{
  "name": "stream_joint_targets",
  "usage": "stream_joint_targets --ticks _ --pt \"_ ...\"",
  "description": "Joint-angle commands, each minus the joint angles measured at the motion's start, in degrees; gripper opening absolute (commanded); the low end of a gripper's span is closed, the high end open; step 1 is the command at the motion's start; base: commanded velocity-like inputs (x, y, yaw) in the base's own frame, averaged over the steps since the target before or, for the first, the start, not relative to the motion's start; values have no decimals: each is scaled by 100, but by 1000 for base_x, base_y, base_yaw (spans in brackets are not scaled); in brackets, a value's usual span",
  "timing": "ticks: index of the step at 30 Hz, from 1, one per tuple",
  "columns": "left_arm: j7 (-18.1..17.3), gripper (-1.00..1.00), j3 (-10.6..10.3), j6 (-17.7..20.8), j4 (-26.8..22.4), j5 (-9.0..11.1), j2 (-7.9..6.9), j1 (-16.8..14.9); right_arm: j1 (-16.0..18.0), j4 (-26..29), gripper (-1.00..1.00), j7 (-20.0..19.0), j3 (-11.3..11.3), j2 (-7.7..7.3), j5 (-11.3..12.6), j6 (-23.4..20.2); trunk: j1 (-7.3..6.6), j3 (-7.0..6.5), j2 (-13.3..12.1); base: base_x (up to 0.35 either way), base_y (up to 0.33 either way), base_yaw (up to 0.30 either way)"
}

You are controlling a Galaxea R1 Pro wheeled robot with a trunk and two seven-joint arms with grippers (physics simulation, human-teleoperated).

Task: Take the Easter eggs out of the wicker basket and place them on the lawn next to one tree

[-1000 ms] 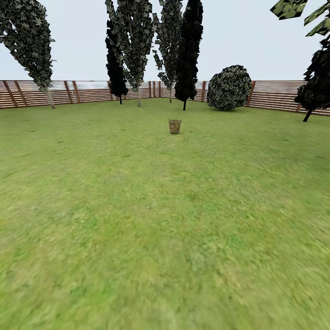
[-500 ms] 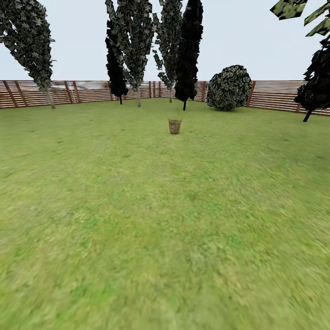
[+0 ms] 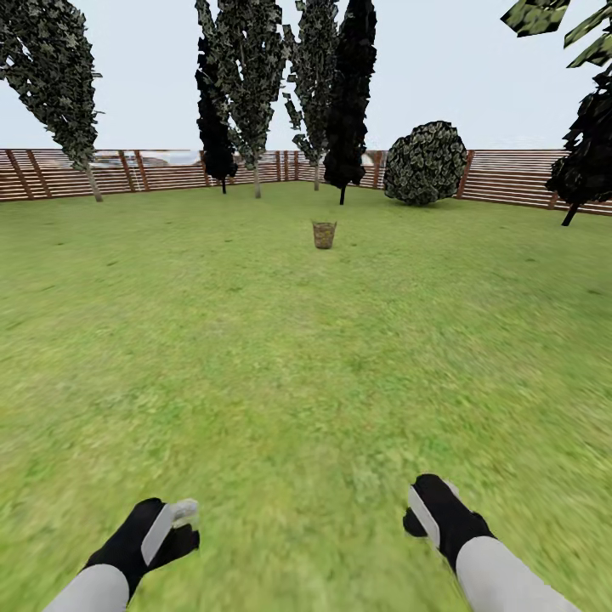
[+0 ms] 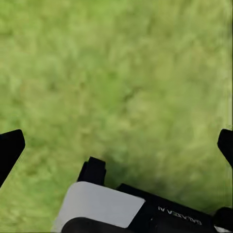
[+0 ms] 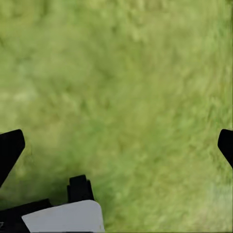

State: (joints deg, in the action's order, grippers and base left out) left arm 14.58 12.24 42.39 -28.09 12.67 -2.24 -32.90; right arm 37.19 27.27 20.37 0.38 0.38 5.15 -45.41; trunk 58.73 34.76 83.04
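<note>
Two black grippers are poking up from the bottom of the head view, over the lawn [image 3: 280, 365]. Going from the left, the left gripper [image 3: 174, 524] is sitting at the lower left of the frame, with a grey pad on its finger and a white arm behind it. In the left wrist view, its two black fingertips [image 4: 9, 150] are showing at the far edges with lots of grass between them, so its fingers are spread wide and holding nothing. At the upper left, a leafy tree with a thin trunk [image 3: 55, 81] is standing by the brown slatted fence [image 3: 161, 170]. Further right, a bunch of tall narrow trees [image 3: 285, 76] is standing at the upper middle, some nearly black. Just below them, the wicker basket [image 3: 324, 235] is standing upright on the grass, far away and very small, so I cannot tell what is in it. A round bush [image 3: 425, 161] is sitting to its upper right, against the fence. The right gripper [image 3: 429, 514] is sitting at the lower right, and in the right wrist view its fingertips [image 5: 10, 148] are also far apart over bare grass, released and empty. A dark tree [image 3: 582, 153] is leaning at the right edge.
</note>
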Motion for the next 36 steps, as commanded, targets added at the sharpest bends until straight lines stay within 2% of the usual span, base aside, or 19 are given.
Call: stream_joint_targets --ticks 1,3,5,9,11,12,16,21,28,30,32,36 --pt "61 100 81 -184 294 77 -56 -306 318 -391 100 79 -10 -1 151 231 0 8 4 0 0 0" --pt "63 100 147 -623 672 94 -90 -602 660 -808 100 107 -16 27 234 664 0 8 4 0 0 0" --pt "-94 100 167 -1101 969 109 -36 -757 909 -860 100 114 -4 179 240 919 0 8 4 0 0 0" --pt "-249 100 180 -1178 714 112 21 -802 1037 -341 100 119 141 379 215 841 0 8 4 0 0 0" --pt "-280 100 156 -1182 556 101 264 -808 1060 -361 100 110 217 444 210 1014 0 8 4 0 0 0" --pt "-274 100 147 -1180 425 98 398 -826 1065 -279 100 108 237 422 214 1060 0 8 4 0 0 0" --pt "-245 100 151 -1186 380 89 538 -845 1070 -228 100 121 262 416 199 921 0 8 4 0 0 0" --pt "-242 100 141 -1187 598 72 558 -849 1071 -700 100 120 277 415 171 863 0 8 4 0 0 0" --pt "-218 100 115 -1189 642 -5 563 -850 1071 -718 100 95 362 389 -42 786 0 8 4 0 0 0" --pt "-213 100 127 -1189 645 -84 542 -850 1071 -587 100 45 343 344 -10 789 0 8 4 0 0 0" --pt "-211 100 141 -1183 646 -131 539 -850 1071 -526 100 -105 358 239 118 792 0 8 4 0 0 0" --pt "-207 100 127 -1185 654 -159 564 -850 1071 -504 100 -202 476 296 188 686 0 8 4 0 0 0"
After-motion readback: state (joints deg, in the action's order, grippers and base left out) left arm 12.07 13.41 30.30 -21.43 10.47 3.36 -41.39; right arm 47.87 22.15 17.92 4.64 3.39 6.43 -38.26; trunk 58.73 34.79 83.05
